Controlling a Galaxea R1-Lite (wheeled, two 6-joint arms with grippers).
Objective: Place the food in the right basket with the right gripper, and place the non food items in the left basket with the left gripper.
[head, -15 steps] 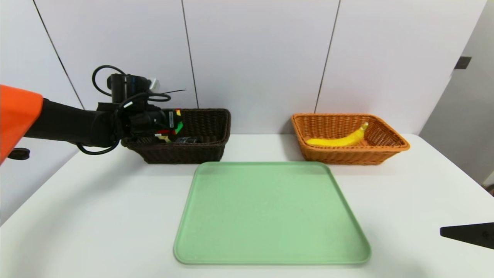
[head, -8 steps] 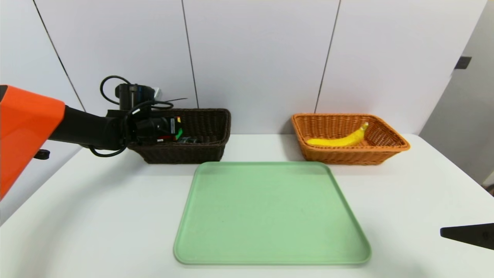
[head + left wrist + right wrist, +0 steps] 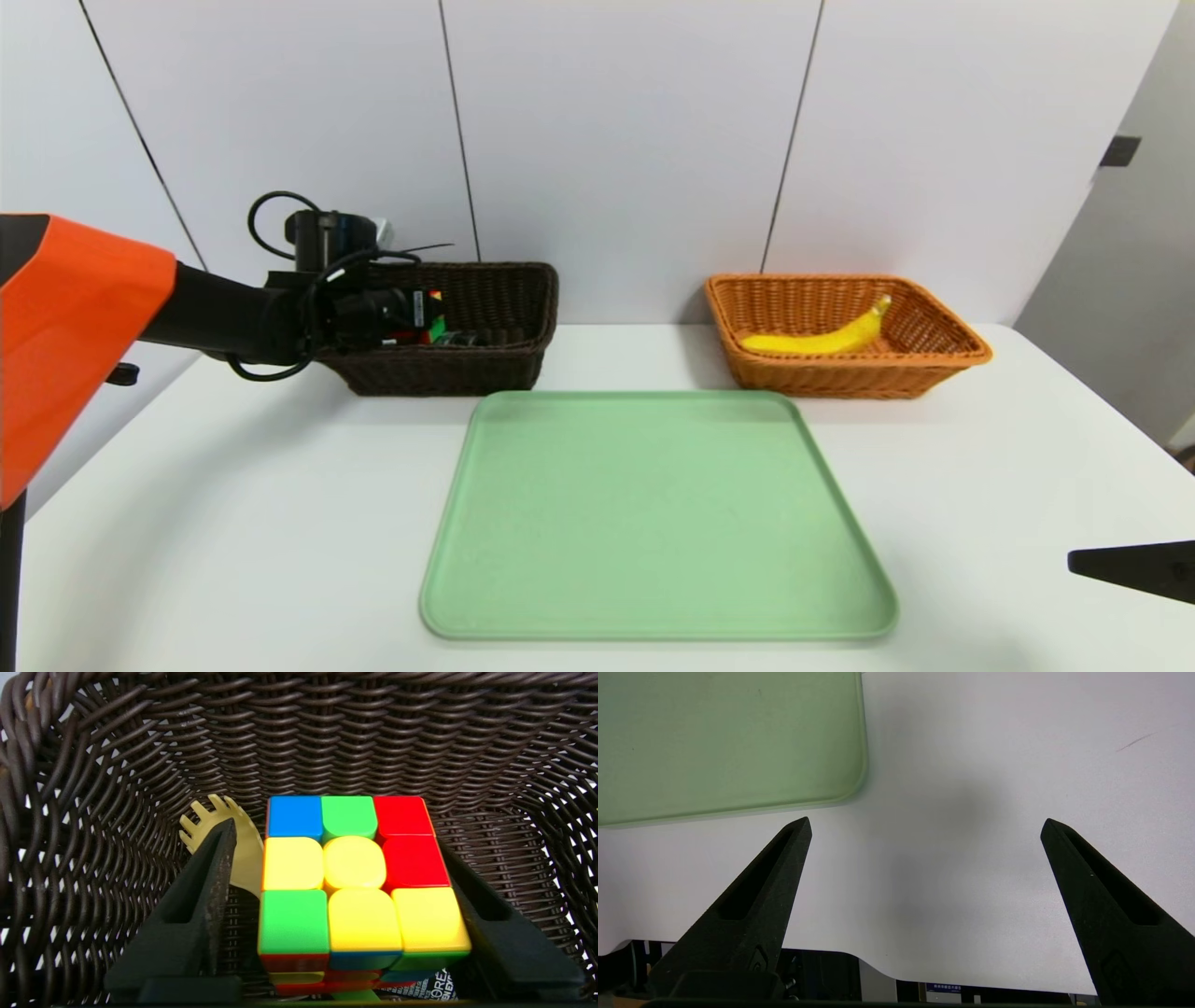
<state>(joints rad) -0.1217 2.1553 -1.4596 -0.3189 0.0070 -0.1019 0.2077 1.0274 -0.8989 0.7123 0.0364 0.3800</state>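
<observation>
While left hand [image 3: 337, 835], released, straddles cube [image 3: 355, 861] in basket [image 3: 327, 742], right hand [image 3: 927, 828] open above white table [image 3: 280, 523], panelling [image 3: 635, 140]

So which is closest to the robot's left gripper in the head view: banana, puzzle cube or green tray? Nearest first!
1. Puzzle cube, between the left gripper's fingers.
2. Green tray, in the middle.
3. Banana, in the right basket.

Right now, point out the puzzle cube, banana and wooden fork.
Puzzle cube [image 3: 354, 862]: left wrist view, yellow centre square.
Banana [image 3: 822, 343]: head view, mid-body.
Wooden fork [image 3: 246, 855]: left wrist view, head below the tines.
</observation>
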